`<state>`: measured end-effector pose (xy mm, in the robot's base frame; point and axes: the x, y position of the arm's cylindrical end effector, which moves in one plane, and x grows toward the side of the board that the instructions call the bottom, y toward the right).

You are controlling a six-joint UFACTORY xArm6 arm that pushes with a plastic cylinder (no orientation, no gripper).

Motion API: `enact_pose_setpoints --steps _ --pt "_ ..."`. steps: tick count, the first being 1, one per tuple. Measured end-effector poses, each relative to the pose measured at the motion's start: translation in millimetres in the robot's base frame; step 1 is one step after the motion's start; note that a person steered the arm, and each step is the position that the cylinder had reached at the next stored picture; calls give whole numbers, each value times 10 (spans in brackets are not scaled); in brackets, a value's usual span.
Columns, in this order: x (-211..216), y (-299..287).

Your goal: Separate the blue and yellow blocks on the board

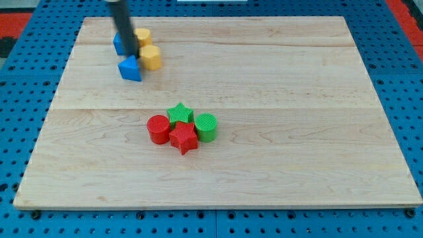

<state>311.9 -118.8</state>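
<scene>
A red star-shaped block [184, 138] sits nearest on the wooden worktop [297, 132], clustered with a red cylinder [158, 129] and two green blocks. At the view's top left, my tip [133, 55], a bare rod gripping nothing, stands among two blue blocks [131, 69] and two yellow blocks [151, 58].

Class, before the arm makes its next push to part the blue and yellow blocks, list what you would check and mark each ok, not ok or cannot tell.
1. My tip sits among the blue and yellow blocks: ok.
2. Blue blocks apart from yellow blocks: not ok.
3. Tip touching a block: cannot tell.
4. Red and green cluster away from the tip: ok.
5. All blocks on the board: ok.
</scene>
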Motion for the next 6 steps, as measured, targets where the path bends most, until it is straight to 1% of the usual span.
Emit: enact_pose_setpoints --steps 1,2,3,4,5,6 --pt "-8 76" --pt "-12 -345" --pt "-19 -505" --pt "-171 -719" --pt "-598 -1128" --pt "-688 -273"
